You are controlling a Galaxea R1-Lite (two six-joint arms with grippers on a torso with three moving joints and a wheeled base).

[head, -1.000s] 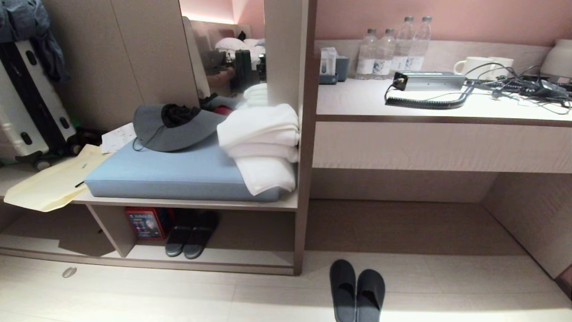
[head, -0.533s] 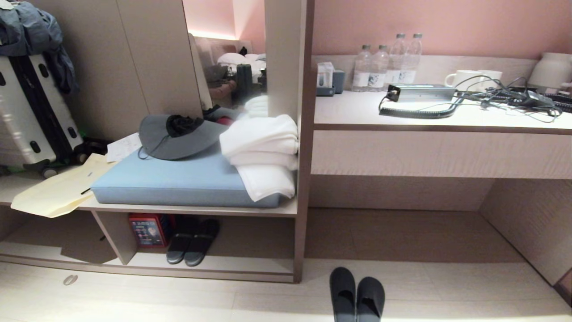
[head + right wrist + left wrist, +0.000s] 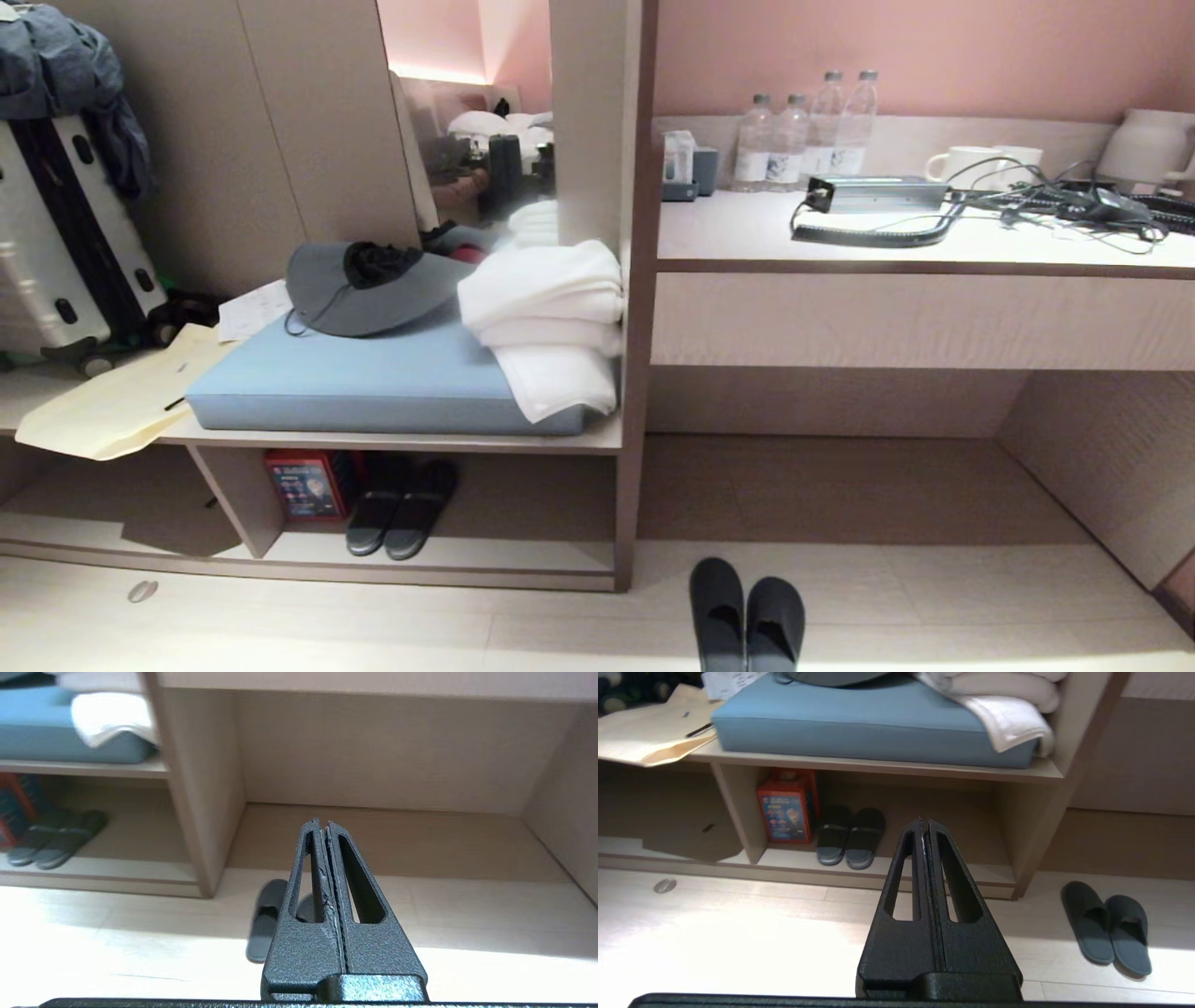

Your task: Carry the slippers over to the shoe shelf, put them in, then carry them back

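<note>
Left hand (image 3: 924,826) and right hand (image 3: 323,825) both clenched empty, raised before the shoe shelf (image 3: 523,553), slippers (image 3: 747,618) on floor beside it, another dark pair (image 3: 400,509) and red box (image 3: 306,483) inside.

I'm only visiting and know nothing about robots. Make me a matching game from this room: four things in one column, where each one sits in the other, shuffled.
Things:
1. slippers nearest the camera
2. grey hat
3. water bottles
4. red box

Places:
A. on the desk top
B. in the shoe shelf
C. on the floor
D. on the blue cushion

Pairs: 1-C, 2-D, 3-A, 4-B
</note>
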